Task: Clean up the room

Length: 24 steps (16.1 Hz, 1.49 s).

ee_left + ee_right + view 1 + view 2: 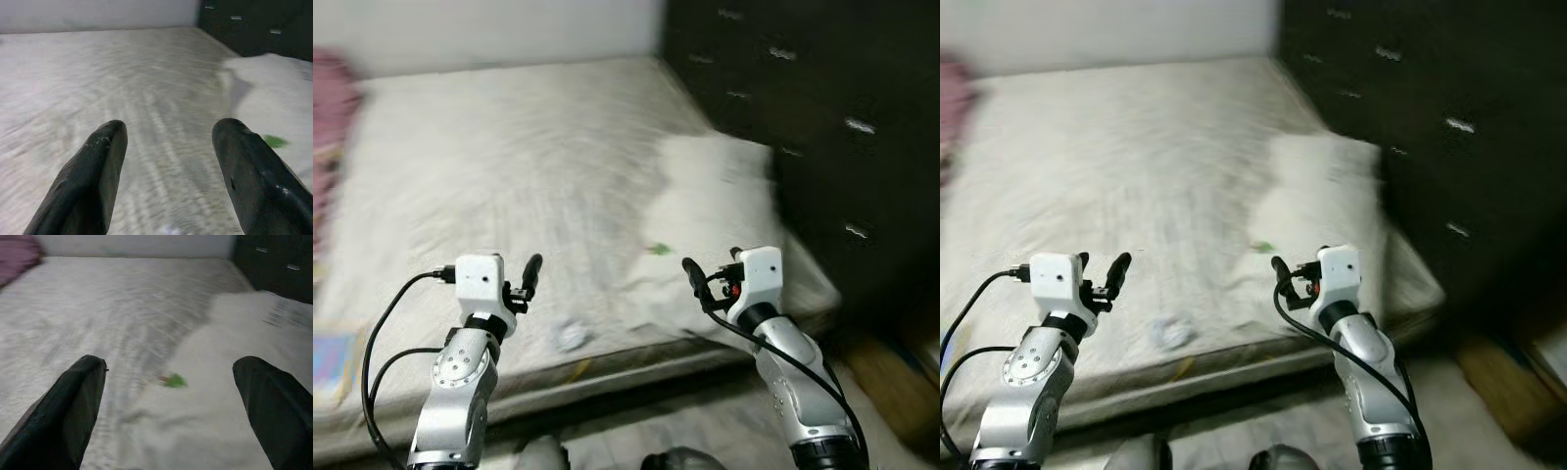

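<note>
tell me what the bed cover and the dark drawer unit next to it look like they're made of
Bed cover: looks like soft matte woven fabric, pale cream, with fine wrinkles; blur leaves the weave unclear.
Drawer unit: probably dark wood or laminate, flat hard fronts, with small shiny handles that look metallic.

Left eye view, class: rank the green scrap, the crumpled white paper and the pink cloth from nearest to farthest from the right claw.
1. Green scrap, on the bed just ahead of the right claw.
2. Crumpled white paper, near the bed's front edge, leftward.
3. Pink cloth, far left.

pink bedding (328,147) blurred, edge-cropped
</note>
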### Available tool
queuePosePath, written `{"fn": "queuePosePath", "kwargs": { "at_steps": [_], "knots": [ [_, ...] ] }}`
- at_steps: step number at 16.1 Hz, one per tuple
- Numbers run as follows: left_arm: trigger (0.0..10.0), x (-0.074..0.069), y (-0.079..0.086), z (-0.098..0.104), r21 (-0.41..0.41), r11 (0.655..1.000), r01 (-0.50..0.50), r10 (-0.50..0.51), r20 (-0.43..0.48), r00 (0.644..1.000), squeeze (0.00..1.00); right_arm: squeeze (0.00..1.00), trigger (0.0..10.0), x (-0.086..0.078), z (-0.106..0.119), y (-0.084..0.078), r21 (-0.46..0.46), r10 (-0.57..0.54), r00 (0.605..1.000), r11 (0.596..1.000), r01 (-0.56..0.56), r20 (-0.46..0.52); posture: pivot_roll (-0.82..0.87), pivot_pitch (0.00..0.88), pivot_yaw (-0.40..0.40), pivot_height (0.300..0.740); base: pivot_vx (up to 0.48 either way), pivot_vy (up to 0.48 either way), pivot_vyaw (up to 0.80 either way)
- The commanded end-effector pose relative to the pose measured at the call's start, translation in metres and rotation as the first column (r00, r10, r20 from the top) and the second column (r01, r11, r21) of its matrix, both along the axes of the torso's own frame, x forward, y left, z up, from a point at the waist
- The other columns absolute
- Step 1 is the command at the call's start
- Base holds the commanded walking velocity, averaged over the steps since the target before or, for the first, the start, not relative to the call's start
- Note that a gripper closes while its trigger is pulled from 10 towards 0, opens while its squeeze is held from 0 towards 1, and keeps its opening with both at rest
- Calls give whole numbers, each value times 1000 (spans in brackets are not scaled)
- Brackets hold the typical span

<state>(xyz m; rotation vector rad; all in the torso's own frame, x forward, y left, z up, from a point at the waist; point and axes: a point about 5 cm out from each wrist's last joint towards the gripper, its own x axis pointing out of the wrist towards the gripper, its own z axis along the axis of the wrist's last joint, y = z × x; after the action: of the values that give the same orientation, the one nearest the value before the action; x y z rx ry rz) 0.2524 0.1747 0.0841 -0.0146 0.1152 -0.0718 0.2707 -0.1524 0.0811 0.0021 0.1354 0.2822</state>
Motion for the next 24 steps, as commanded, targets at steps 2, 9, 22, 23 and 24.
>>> {"fn": "queuePosePath", "kwargs": {
  "at_steps": [2,9,22,23,24],
  "knots": [
    [10000,0,3,-1,-10,1000,-30,30,0,1000,0,0,10000,2,1,0,-1,-10,1000,1000,10,6,28,71,-33,740,0,0,800],
    [10000,0,5,-3,-25,999,-39,39,-16,999,0,0,10000,4,3,-5,14,-70,997,997,70,25,28,76,-29,740,0,58,343],
    [10000,-4,12,-1,-86,994,-66,65,-11,998,0,0,10000,-9,4,-31,11,-275,961,961,275,21,6,84,5,740,0,258,-100],
    [10000,-6,13,-2,-100,993,-61,59,-16,998,0,0,10000,-11,5,-34,5,-285,958,959,285,27,2,83,6,740,0,0,-800],
    [10000,-7,14,-2,-117,992,-52,49,-23,999,0,0,10000,-13,6,-36,13,-298,954,954,298,26,2,83,6,740,0,0,-800]
  ]
}}
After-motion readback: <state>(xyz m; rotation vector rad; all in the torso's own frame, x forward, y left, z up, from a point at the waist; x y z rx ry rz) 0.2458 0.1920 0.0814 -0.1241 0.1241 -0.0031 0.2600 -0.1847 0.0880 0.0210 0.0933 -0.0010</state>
